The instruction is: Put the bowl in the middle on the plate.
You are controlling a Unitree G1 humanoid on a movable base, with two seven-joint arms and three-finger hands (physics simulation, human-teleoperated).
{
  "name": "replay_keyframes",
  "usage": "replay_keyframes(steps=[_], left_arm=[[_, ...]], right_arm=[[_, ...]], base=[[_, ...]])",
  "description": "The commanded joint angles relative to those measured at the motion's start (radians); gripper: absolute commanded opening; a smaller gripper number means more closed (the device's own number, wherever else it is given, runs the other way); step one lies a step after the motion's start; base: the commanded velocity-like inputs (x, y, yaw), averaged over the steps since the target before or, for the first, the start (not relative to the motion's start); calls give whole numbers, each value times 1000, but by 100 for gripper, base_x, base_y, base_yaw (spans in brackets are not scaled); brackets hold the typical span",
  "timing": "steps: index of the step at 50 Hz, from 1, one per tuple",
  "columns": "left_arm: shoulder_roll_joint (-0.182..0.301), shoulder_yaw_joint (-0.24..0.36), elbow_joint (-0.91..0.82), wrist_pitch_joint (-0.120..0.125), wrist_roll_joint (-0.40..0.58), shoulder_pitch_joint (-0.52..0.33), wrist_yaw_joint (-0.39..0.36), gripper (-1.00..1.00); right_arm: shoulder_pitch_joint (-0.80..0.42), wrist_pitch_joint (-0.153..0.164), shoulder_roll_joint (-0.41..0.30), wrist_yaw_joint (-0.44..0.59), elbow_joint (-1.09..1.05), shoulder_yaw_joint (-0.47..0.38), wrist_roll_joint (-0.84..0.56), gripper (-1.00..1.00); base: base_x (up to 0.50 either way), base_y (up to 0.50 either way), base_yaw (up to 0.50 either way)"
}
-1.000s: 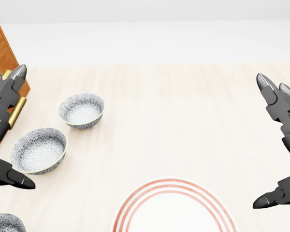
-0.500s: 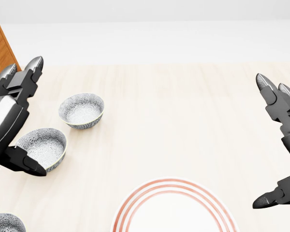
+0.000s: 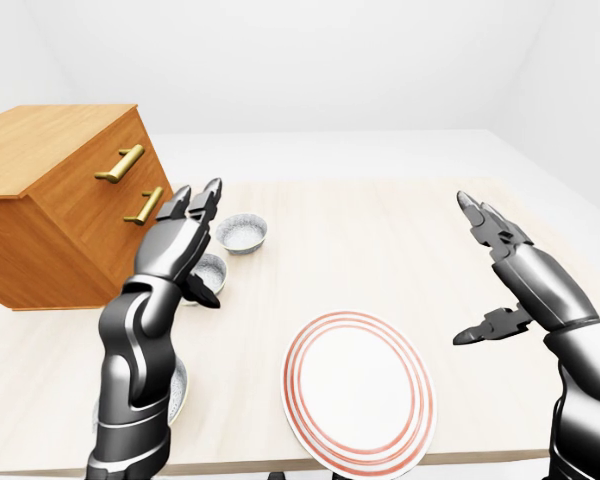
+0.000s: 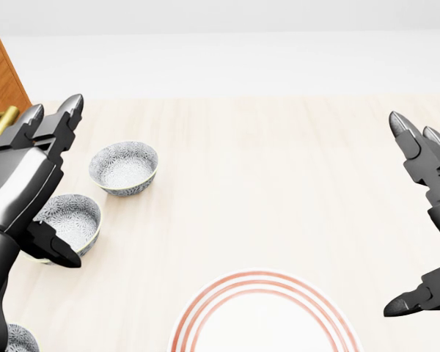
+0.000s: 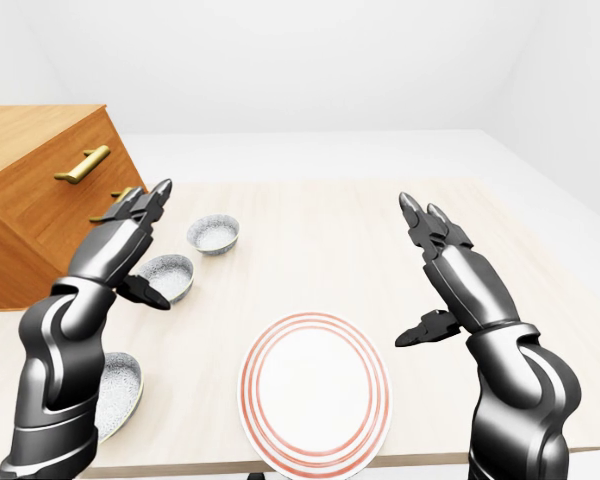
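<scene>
Left hand (image 4: 18, 183), fingers spread open, hovers over the middle bowl (image 4: 75, 220), which sits on the table (image 4: 279, 183) up and left of the red-ringed plate (image 4: 264, 279). Right of the plate, the right hand (image 5: 465, 285) hangs open.

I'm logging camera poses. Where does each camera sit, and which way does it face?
Head view: on the head, pitched down at the table; only the left hand and right hand enter at its edges.
Left-eye view: on the head, aimed forward-down over the table to the wooden chest; left arm and right arm show.
Right-eye view: same aim, set slightly rightward; both arms too.
Shared: all three see the plate and both open hands.
</scene>
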Motion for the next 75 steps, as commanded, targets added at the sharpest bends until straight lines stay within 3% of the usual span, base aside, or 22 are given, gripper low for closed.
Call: replay_keyframes(steps=[1,15,41,52,53,60,75], left_arm=[[-1,-18,71,0,53,-33,26,100],[18,-20,190,0,72,-56,77,100],[5,-46,309,0,75,-46,149,100],[19,-52,318,0,113,-45,129,100],[29,-53,340,-16,129,-48,145,100],[51,-38,354,-57,179,-40,150,100],[53,-36,381,-88,224,-41,154,100]], right_arm=[[1,0,0,0,0,-2,2,100],[0,0,0,0,-3,1,-1,100],[-1,0,0,0,-4,1,-1,100],[0,0,0,0,10,-1,6,100],[0,0,0,0,13,0,8,100],[-2,0,-2,0,6,1,6,100],[-2,0,-2,0,0,0,4,100]], base=[[0,0,0],[0,0,0],[0,0,0],[0,0,0],[0,0,0],[0,0,0],[0,0,0]])
